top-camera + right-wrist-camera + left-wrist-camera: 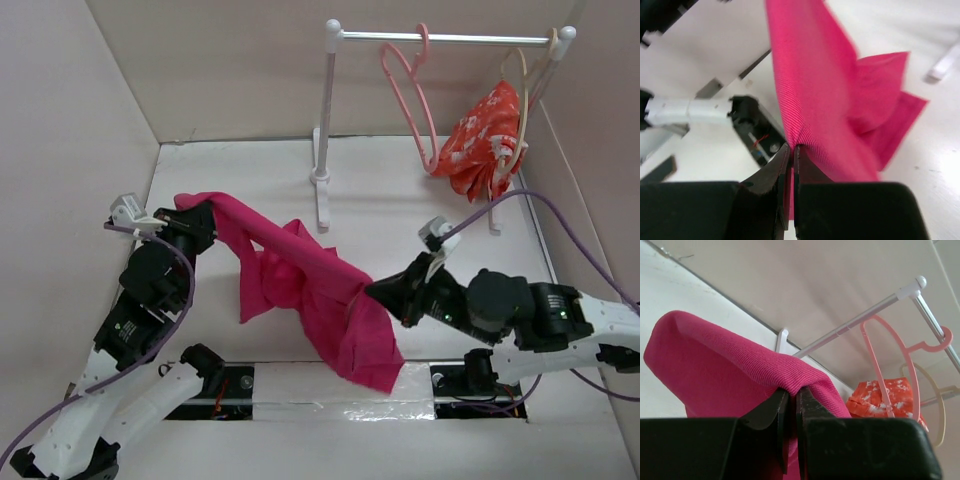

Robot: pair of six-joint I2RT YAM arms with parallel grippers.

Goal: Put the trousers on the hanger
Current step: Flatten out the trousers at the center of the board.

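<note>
The magenta-pink trousers (300, 285) hang stretched in the air between my two grippers, with folds drooping toward the table's near edge. My left gripper (205, 218) is shut on one end of the trousers (735, 365), fingers (812, 402) pinching a fold. My right gripper (378, 292) is shut on the other end (815, 95), jaws pressed on the cloth. The salmon-pink hanger (410, 95) hangs by its hook on the rail at the back, beyond the trousers; it also shows in the left wrist view (905, 370).
A white rack with a metal rail (440, 40) stands at the back on two feet. A pale beige hanger (525, 90) carries a red-orange floral garment (480, 140) at the rail's right end. Cardboard walls enclose the table.
</note>
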